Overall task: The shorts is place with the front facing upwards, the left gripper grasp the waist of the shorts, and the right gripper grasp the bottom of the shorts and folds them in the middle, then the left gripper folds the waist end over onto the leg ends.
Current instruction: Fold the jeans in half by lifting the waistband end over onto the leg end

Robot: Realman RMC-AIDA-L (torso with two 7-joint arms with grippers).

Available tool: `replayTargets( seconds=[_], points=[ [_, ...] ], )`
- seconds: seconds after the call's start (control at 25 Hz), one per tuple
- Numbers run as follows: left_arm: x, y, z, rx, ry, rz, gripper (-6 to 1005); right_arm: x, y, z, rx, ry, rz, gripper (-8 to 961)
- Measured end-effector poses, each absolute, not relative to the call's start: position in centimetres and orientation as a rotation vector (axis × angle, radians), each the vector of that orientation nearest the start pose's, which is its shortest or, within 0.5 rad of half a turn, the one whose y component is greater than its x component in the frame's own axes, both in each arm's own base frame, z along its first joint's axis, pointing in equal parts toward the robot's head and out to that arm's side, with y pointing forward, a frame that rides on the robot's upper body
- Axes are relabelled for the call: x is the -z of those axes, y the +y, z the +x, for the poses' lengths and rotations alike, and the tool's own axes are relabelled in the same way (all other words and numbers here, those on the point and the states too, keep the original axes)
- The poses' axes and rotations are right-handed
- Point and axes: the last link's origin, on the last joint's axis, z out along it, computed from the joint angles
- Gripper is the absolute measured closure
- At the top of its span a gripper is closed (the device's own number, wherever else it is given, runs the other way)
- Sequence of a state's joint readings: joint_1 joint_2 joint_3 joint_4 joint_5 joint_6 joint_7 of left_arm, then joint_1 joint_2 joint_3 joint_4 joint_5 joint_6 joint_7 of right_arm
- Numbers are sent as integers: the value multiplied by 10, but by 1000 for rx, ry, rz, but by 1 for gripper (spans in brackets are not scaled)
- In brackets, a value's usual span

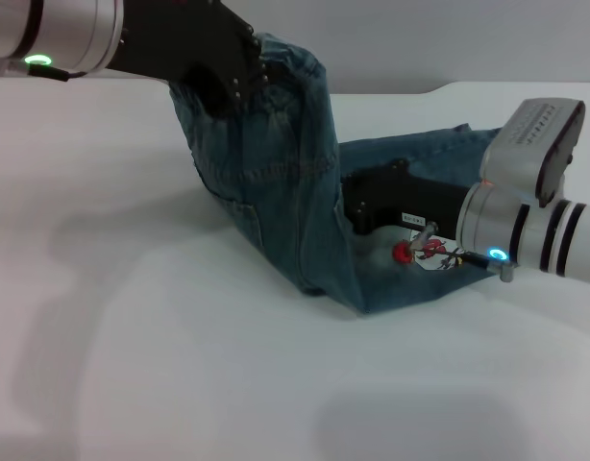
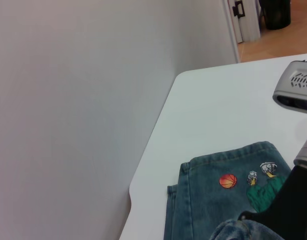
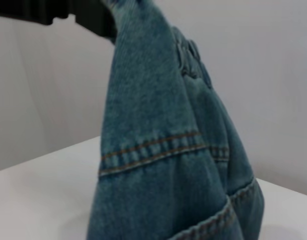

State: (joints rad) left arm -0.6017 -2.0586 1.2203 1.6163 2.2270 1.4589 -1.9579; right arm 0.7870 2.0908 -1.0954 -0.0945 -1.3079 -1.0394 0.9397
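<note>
The left gripper (image 1: 239, 79), at the upper left of the head view, is clamped on the waist (image 1: 285, 60) of the shorts (image 1: 305, 206) and holds that gathered end up off the table (image 1: 180, 365), so the denim hangs down in a steep drape toward the frame's centre. Lower right of centre, the right gripper (image 1: 357, 213) lies low against the flat part of the shorts, its fingertips buried under the draped fold; I cannot tell whether they are parted or closed. Just beside it sits the embroidered figure (image 1: 425, 252), with the leg ends (image 2: 228, 155) lying flat on the white table in the left wrist view
</note>
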Motion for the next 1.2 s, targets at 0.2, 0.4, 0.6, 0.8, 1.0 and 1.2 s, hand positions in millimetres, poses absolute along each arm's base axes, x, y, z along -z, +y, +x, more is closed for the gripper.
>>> replayTargets(
  seconds=[0.2,0.4,0.6,0.8,1.0,1.2],
  points=[
    [-59,370,-84,59,116,-2677,942,96,378,217,-698,571,-2549,955],
    [-56,370,-82,57,128,-2684,941,97,380,207,-717,571,-2576,955],
    [-56,370,-81,59,135,-2680,941,99,381,201,-720,577,-2604,955],
    [-55,370,-80,55,149,-2683,941,100,382,194,-739,588,-2626,955],
    [-52,369,-80,51,157,-2688,940,100,383,186,-770,597,-2647,955],
    [-50,369,-79,47,166,-2693,940,101,385,178,-774,605,-2671,955]
  ],
)
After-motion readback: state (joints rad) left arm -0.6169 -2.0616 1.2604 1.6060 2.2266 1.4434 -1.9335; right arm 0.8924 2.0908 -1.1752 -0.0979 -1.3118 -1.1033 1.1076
